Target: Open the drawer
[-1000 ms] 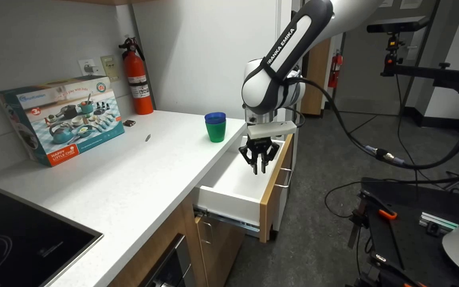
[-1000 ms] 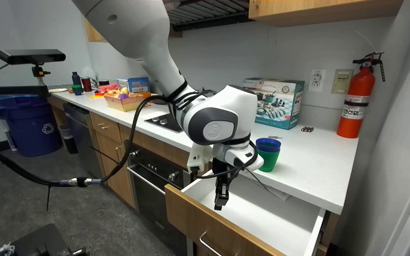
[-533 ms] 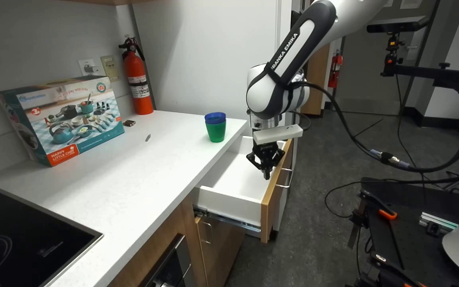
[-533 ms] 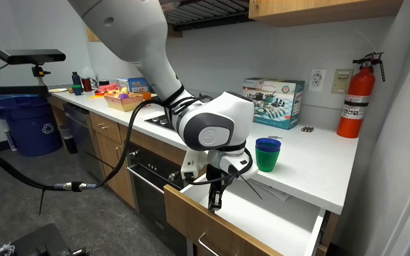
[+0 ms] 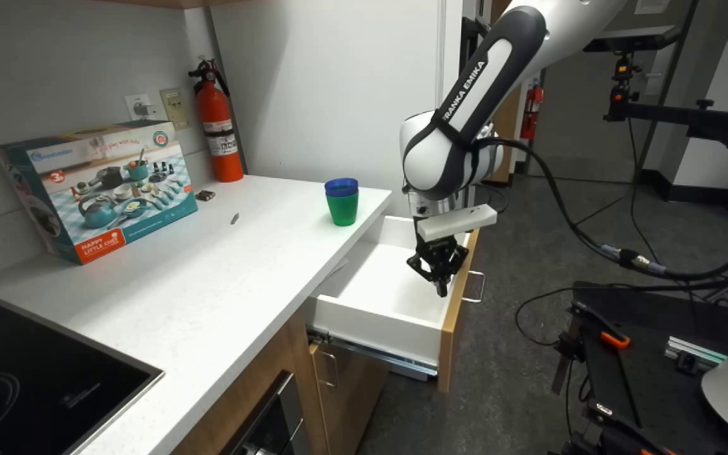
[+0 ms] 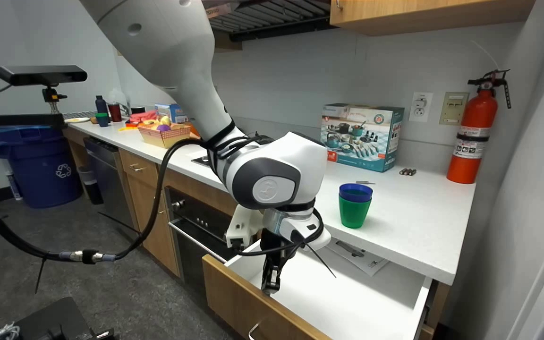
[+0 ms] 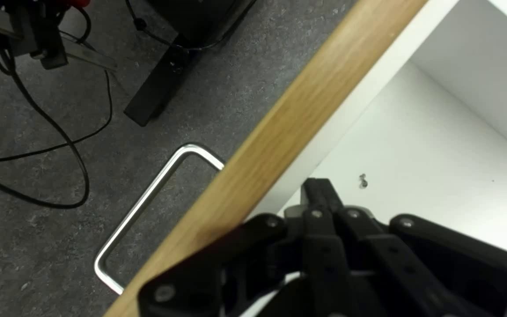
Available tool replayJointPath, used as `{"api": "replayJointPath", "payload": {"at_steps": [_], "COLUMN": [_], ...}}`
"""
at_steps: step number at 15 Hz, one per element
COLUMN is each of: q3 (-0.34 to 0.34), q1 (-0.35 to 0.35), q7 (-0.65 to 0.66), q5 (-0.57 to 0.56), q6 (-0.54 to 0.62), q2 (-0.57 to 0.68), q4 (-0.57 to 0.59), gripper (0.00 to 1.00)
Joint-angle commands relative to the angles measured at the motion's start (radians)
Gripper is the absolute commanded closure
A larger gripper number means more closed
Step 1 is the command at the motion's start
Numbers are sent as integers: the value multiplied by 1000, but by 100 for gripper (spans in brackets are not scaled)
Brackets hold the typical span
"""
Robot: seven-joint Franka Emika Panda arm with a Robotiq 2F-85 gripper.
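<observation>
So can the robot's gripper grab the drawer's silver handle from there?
Probably not: the shut gripper points down inside the drawer, and the wood front panel stands between it and the handle. It would likely need to rise over and open first.

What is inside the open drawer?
In the drawer: a printed sheet toward the back, and the gripper, shut, its tips just inside the front panel. The countertop covers the rear, so anything further back cannot be seen.

Wide and shallow, the drawer (image 5: 376,323) stands level and well open, jutting from beneath the tabletop (image 5: 263,243), white inside and on its sides, its light-brown wood front (image 6: 240,302) carrying a bent metal handle (image 7: 140,205)
</observation>
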Motion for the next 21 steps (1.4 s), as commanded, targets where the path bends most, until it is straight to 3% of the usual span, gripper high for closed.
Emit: {"api": "replayJointPath", "payload": {"at_steps": [1, 21], "q3": [-14, -1], "q1": [18, 38], "q7": [7, 4], "q5": [-24, -67], "q6": [-25, -14], "q2": [-37, -130], "q4": [-39, -147], "gripper": [100, 100]}}
